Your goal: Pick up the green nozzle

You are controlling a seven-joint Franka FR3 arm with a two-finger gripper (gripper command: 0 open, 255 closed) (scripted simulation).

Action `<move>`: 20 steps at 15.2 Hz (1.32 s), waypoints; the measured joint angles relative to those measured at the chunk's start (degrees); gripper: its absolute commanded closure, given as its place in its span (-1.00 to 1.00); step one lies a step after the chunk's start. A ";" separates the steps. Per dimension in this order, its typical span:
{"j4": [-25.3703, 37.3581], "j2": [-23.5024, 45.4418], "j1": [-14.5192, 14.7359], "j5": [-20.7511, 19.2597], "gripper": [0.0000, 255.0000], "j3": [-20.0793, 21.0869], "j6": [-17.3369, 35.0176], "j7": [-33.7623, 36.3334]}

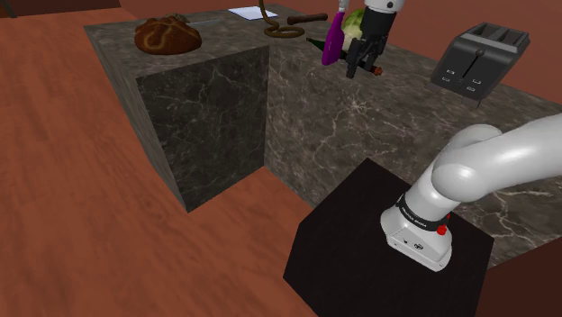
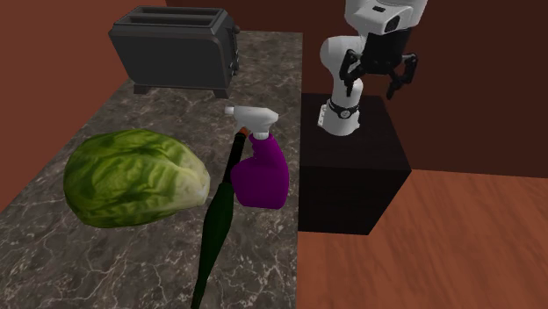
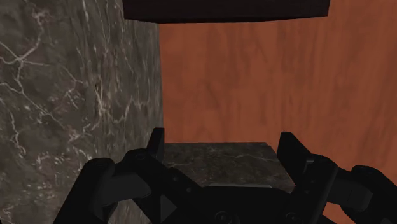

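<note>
A kitchen is showing here: a toaster (image 2: 176, 48), a bread loaf (image 1: 167, 36) and a lettuce (image 2: 132, 180) are sitting on a dark marbled counter (image 1: 360, 117).

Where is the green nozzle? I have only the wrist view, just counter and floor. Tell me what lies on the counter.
Observer: A long dark green thing lies on the counter, right beside a purple spray bottle.
Operator: Report what else is near it.
Observer: A head of lettuce sits on its other side.
Operator: Tell me where the gripper is relative to them.
Observer: The gripper hangs in the air, touching none of them.
</note>
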 measured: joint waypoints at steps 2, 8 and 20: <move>1.56 3.17 -0.71 -1.09 -1.00 -2.15 1.74 -2.51; 7.35 12.78 -2.23 -2.76 -1.00 -7.92 6.00 -9.65; 27.16 36.30 -5.01 1.97 -1.00 -17.21 9.78 -24.83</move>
